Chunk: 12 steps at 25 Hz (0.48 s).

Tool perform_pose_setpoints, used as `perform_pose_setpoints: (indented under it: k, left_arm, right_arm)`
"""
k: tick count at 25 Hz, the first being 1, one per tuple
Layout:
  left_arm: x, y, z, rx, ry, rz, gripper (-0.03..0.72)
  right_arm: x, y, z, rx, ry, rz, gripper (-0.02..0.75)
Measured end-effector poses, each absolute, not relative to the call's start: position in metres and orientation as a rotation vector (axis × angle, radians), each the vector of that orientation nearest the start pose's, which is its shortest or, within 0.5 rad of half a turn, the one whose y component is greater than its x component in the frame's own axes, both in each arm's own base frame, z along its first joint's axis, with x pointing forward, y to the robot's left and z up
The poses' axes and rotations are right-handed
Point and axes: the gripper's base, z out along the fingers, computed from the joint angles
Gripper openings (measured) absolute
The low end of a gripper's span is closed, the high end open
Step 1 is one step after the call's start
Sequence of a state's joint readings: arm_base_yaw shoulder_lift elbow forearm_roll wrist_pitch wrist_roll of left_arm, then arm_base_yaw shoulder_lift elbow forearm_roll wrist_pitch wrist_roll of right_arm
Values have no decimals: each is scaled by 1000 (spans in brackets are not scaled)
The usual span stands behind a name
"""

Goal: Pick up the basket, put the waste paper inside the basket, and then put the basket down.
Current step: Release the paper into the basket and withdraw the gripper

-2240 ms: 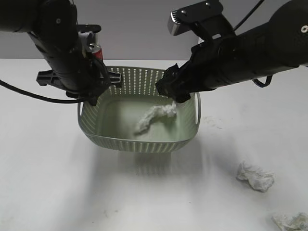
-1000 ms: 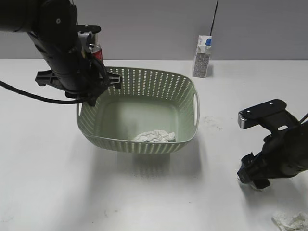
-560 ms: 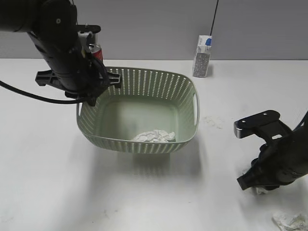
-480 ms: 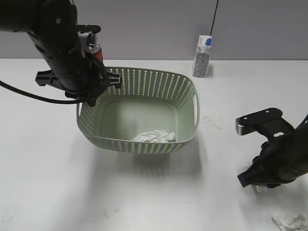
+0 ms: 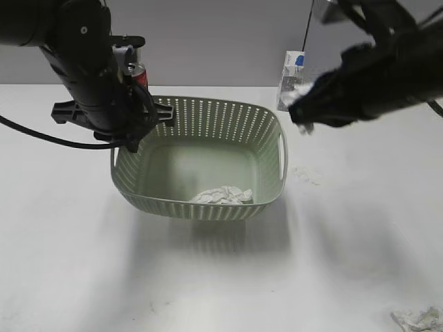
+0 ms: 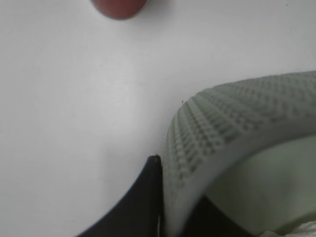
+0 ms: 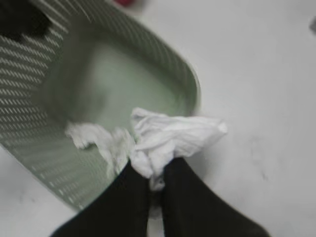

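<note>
Your right gripper (image 5: 302, 111) has come up off the table at 4 o'clock and now hangs at 2 o'clock, just beyond the right rim of the basket (image 5: 201, 155), fingers clenched on a waste paper wad (image 7: 170, 138). Your left gripper (image 5: 135, 135) stays clamped on the basket's left rim, a finger (image 6: 143, 197) on either side of the wall, holding the basket clear of the table (image 5: 69, 263). One wad (image 5: 221, 196) lies on the basket floor at 6 o'clock. Another wad (image 5: 417, 318) rests on the table at 5 o'clock. You see a white-and-blue carton (image 5: 291, 81) upright at 1 o'clock.
</note>
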State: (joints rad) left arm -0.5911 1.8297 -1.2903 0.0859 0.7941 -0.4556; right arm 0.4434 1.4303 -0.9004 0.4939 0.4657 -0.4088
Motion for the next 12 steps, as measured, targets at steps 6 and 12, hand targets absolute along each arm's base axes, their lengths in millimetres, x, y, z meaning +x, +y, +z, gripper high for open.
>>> perform_pose_setpoints:
  k: [6, 12]
  left_arm:
    - [313, -204, 210, 258, 2811, -149, 0]
    - [313, -204, 210, 257, 2812, -150, 0]
  right_arm:
    - [266, 184, 283, -605, 2172, 551, 16]
    - [272, 206, 239, -657, 2306, 565, 297]
